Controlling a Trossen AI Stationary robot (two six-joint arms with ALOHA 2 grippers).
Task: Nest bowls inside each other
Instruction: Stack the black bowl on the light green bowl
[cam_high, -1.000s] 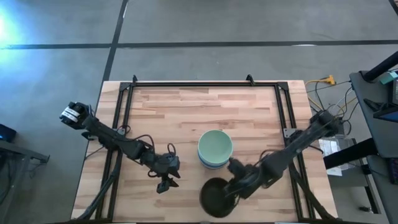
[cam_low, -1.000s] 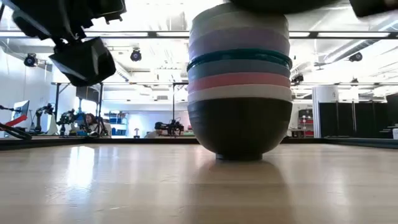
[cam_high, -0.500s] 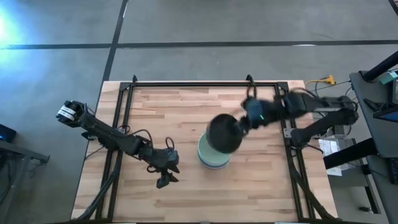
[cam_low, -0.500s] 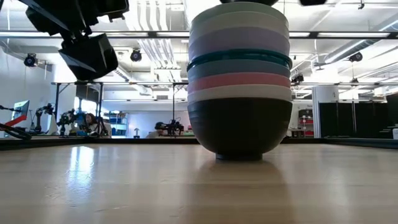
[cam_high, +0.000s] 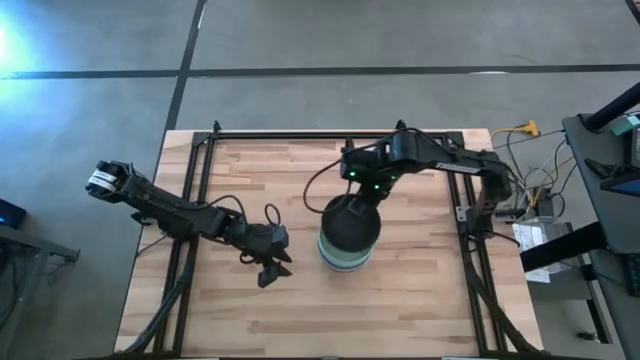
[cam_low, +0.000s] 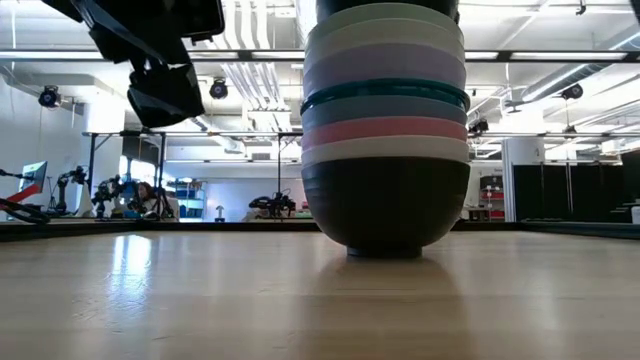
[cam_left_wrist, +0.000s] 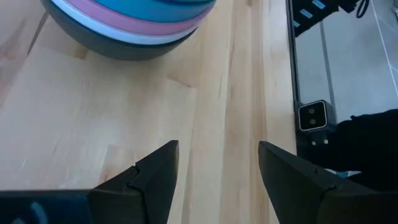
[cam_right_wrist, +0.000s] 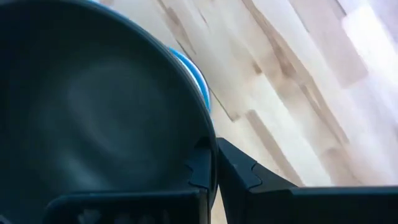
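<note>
A stack of nested bowls (cam_high: 340, 262) (cam_low: 385, 130) stands on its black bottom bowl in the middle of the table; white, pink, blue, teal, lavender and pale green rims show above it in the low view. Another black bowl (cam_high: 352, 222) (cam_low: 385, 7) sits at the top of the stack, covering it from above. My right gripper (cam_high: 361, 196) (cam_right_wrist: 214, 168) reaches in from the far right and is shut on this black bowl. My left gripper (cam_high: 272, 274) (cam_left_wrist: 217, 162) hangs open above the table, left of the stack (cam_left_wrist: 130, 25). My right gripper pinches the top black bowl's rim (cam_right_wrist: 209, 152) on its far side, one finger inside the bowl and one outside. The fingers come slanting down from the far side. The bowl is upright over the stack; whether it rests fully in the bowl below, I cannot tell.
The wooden table (cam_high: 420, 300) has a black frame rail (cam_high: 320, 135) along its far edge and rails down both sides. Bare wood lies near and left of the stack. Cables and equipment (cam_high: 530, 200) sit beyond the right edge.
My right gripper has carried the black bowl up from the table's near edge, swung it toward the far side and brought it over the stack, where it now sits on top. My left gripper has drifted slightly toward the stack.
</note>
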